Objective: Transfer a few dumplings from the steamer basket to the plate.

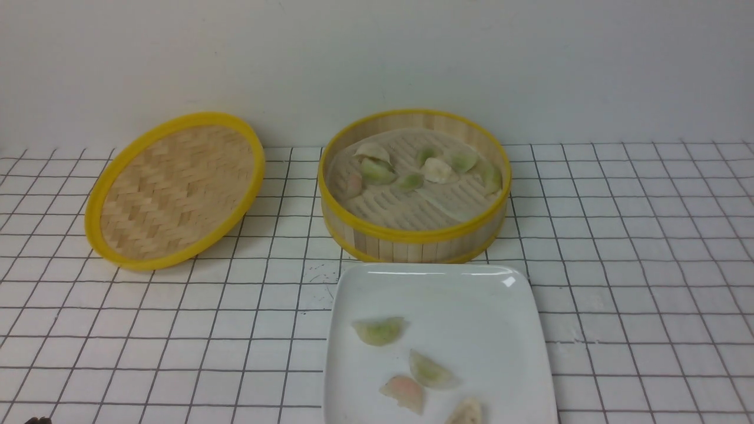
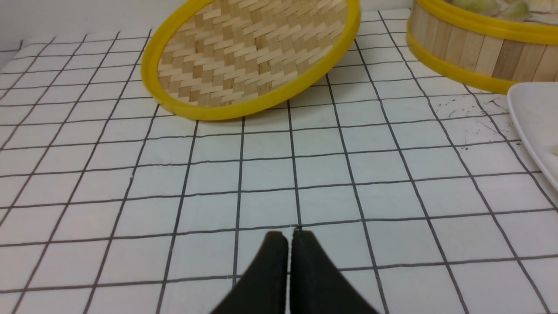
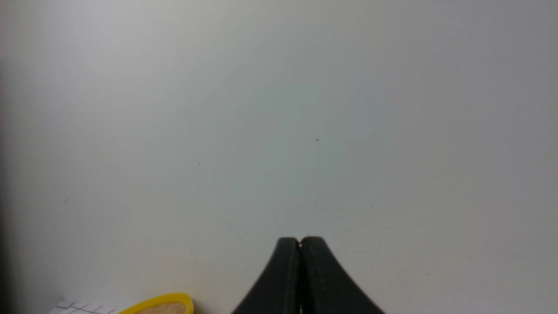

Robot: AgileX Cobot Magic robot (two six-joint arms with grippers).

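The steamer basket (image 1: pixel 412 242) stands at mid-table with several dumplings (image 1: pixel 377 171) on its pale liner, mostly green. In front of it lies the white plate (image 1: pixel 471 294), holding several dumplings (image 1: pixel 381 330) along its near part. My left gripper (image 2: pixel 290 235) is shut and empty, low over bare grid tiles, well apart from the basket (image 2: pixel 475 52) and the plate's edge (image 2: pixel 536 113). My right gripper (image 3: pixel 300 240) is shut and empty too, facing the blank wall. Neither gripper's jaws show in the front view.
The shallow woven lid (image 1: pixel 177 188) with a yellow rim leans tilted at the left of the basket, and the left wrist view shows the lid (image 2: pixel 244 56) ahead. A yellow rim (image 3: pixel 161 302) peeks into the right wrist view. The wall runs behind the table.
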